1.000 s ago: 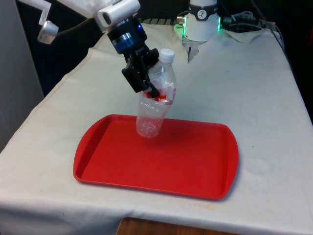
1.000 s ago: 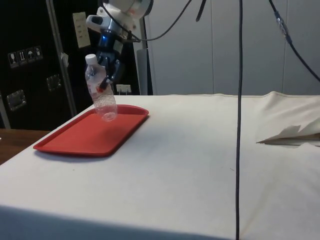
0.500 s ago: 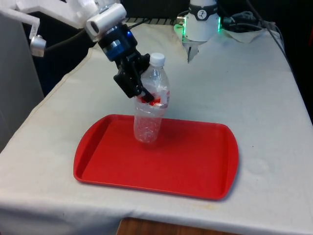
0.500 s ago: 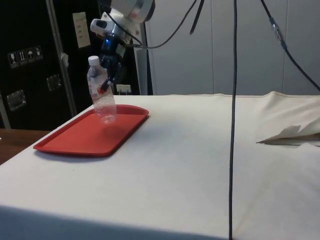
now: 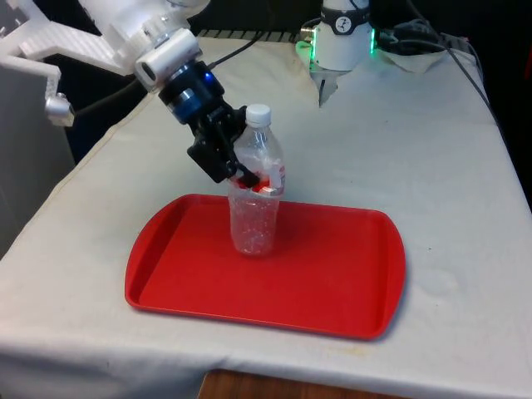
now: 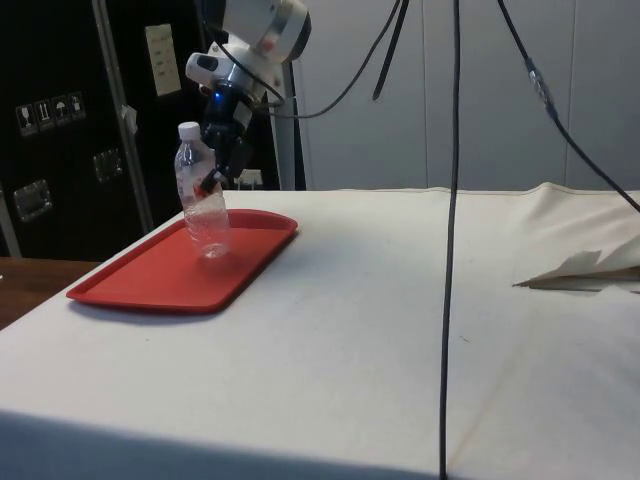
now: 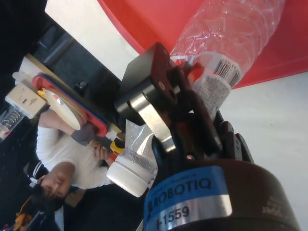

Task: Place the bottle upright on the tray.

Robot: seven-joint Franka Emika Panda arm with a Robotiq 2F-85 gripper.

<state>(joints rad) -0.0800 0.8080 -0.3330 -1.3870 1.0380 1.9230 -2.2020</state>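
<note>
A clear plastic bottle with a white cap and a red-and-white label stands nearly upright, its base on the red tray near the tray's far edge. My gripper is shut on the bottle at its label, coming in from the front view's left. In the side view the bottle rests on the tray with the gripper clamped at mid-height. In the wrist view the fingers press the bottle above the tray.
The tray lies near the table's front edge, its right half bare. A crumpled white cloth lies on the table at the side view's right. A person in a white top shows beyond the table in the wrist view.
The bottle has tipped from a lean to nearly upright and come down onto the tray. The gripper kept hold and swung towards the front view's left.
</note>
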